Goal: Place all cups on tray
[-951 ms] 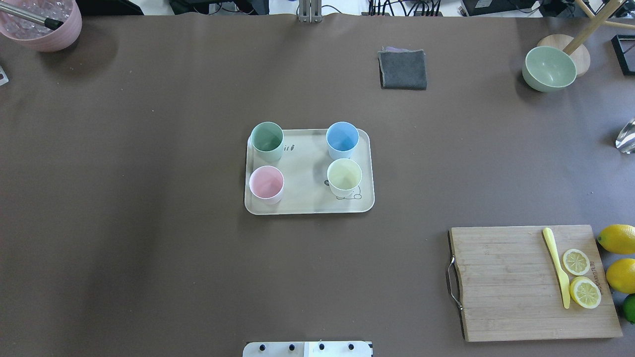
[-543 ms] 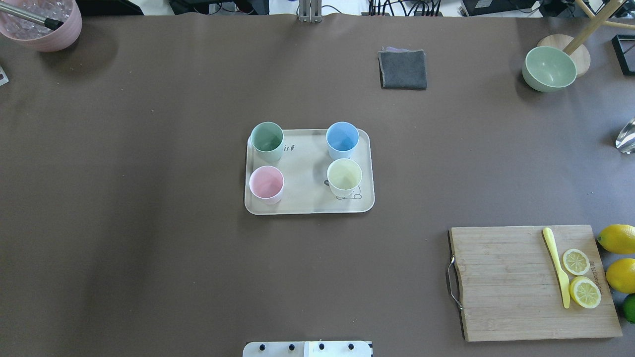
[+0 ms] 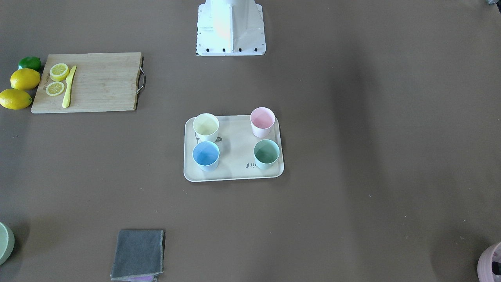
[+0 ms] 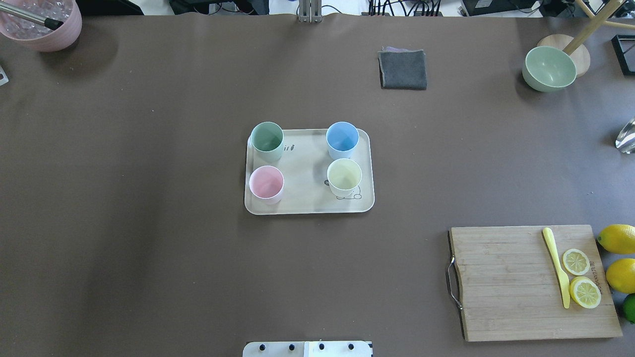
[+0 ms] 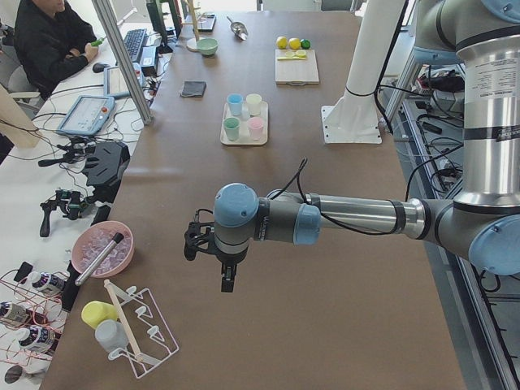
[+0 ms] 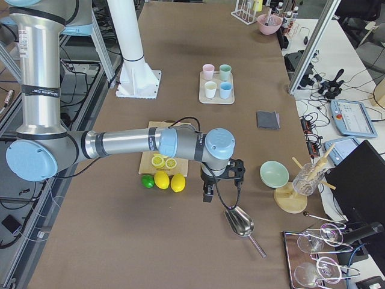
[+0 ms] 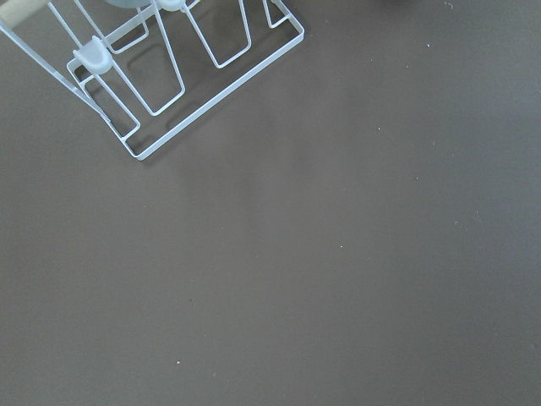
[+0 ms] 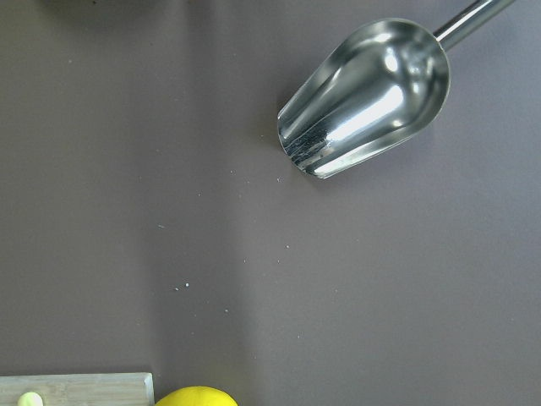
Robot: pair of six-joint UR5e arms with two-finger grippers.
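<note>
The cream tray (image 4: 307, 206) lies at the table's middle. Four cups stand upright on it: mint green (image 4: 267, 138), light blue (image 4: 342, 137), pink (image 4: 266, 182) and pale yellow (image 4: 344, 174). The front-facing view shows the same tray (image 3: 235, 172). My left gripper (image 5: 226, 280) hangs over the table's left end, far from the tray. My right gripper (image 6: 207, 195) hangs over the right end near the lemons. Both show only in the side views, so I cannot tell whether they are open or shut. Neither wrist view shows fingers.
A bamboo cutting board (image 4: 516, 282) with lemon slices and a yellow knife lies front right, with lemons (image 4: 617, 239) beside it. A grey cloth (image 4: 403, 69), a green bowl (image 4: 549, 68) and a pink pot (image 4: 42, 22) stand at the back. A metal scoop (image 8: 368, 97) and a wire rack (image 7: 161, 76) lie below the wrists.
</note>
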